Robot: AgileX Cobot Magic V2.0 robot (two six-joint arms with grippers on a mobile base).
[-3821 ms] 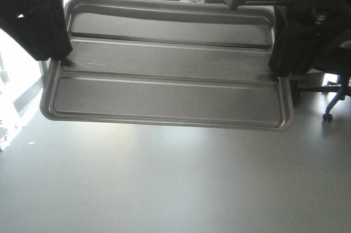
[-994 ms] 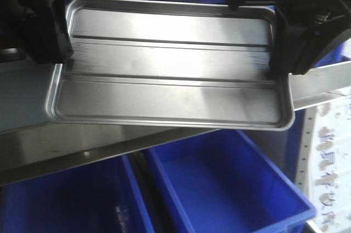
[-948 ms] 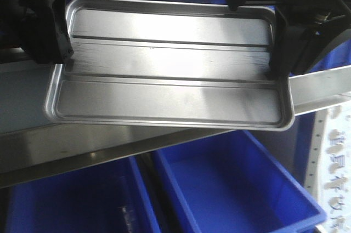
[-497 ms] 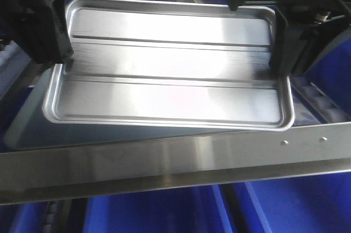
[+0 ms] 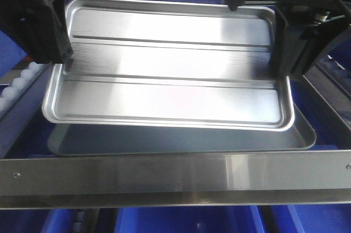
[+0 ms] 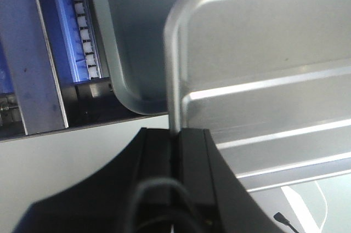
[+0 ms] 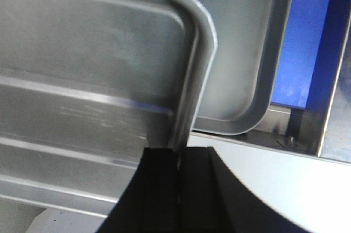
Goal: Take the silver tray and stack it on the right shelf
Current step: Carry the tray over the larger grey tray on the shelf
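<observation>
In the front view the silver tray (image 5: pixel 170 74) hung level above a duller grey tray (image 5: pixel 181 141) already lying in the shelf (image 5: pixel 329 87), behind the front bar (image 5: pixel 175 174) and beside a row of white rollers (image 5: pixel 15 89). The left pincer (image 5: pixel 66 62) and right pincer (image 5: pixel 272 73) each gripped one short end. The likely trouble was a skewed landing. If one arm dropped faster, a corner would catch the grey tray's rim. A release from too high could send the tray sliding or clattering (the rollers suggest little friction).

The left wrist view showed the left pincer (image 6: pixel 176 132) nearly closed, its jaws clamped on the tray's thin raised rim and nothing else. The grey tray's rounded corner (image 6: pixel 131 79) lay below and apart from it. So narrow a bite could slip if the arms drifted apart.

In the right wrist view the right pincer (image 7: pixel 178 152) was likewise pinched shut on the opposite rim, near a corner. The grey tray (image 7: pixel 247 57) sat underneath, its edge jutting beyond the silver one, so the two did not appear lined up for a neat stack.
</observation>
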